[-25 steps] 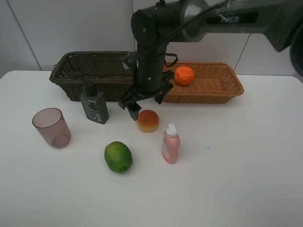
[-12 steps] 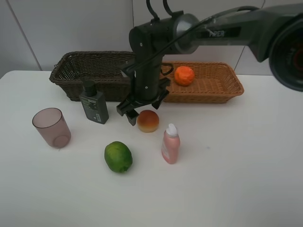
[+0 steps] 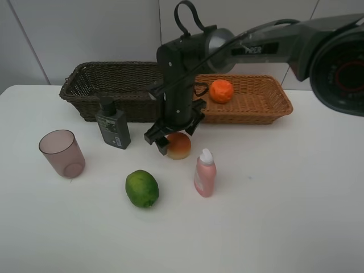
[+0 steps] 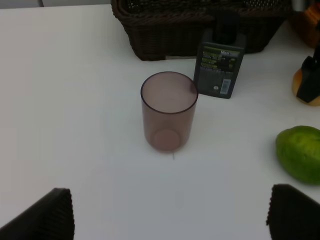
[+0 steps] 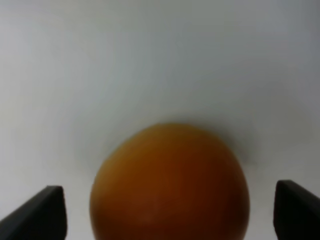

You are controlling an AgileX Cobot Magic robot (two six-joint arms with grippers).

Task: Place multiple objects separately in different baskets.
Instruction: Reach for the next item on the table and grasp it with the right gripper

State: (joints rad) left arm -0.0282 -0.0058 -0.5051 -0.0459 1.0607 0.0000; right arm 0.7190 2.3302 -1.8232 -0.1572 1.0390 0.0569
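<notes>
My right arm (image 3: 256, 42) comes in from the right of the overhead view and crosses the middle. It then drops steeply in front of the spot where the two baskets meet, wrist pointing down at the bench (image 3: 284, 199). The right end effector (image 3: 176, 135) straddles the peach (image 3: 180, 146), which sits on the bench just in front of the baskets. The jaws stand wide, one on each side of the fruit, and grip nothing.

The right wrist camera settles that: the peach (image 5: 170, 185) lies between the jaws of the end effector (image 5: 170, 212) with bare bench showing on both sides. It is too round and blurred for me to call an axis.

The pink bottle (image 3: 205, 173) stands upright with its cap up, near the peach. The pump bottle (image 3: 112, 124) is upright before the dark basket (image 3: 108, 85). The cup (image 3: 61, 153) stands mouth up, well to the left. The lime (image 3: 142, 188) lies nearest me. The orange (image 3: 221, 91) rests in the tan basket (image 3: 267, 108).

The overhead view does not show my left end effector (image 4: 170, 215). Its own camera shows it wide open and holding nothing, facing the cup (image 4: 169, 111), with the pump bottle (image 4: 221, 70) and dark basket (image 4: 200, 25) behind. The lime (image 4: 300, 152) and a sliver of peach (image 4: 300, 85) sit at the frame's edge.
</notes>
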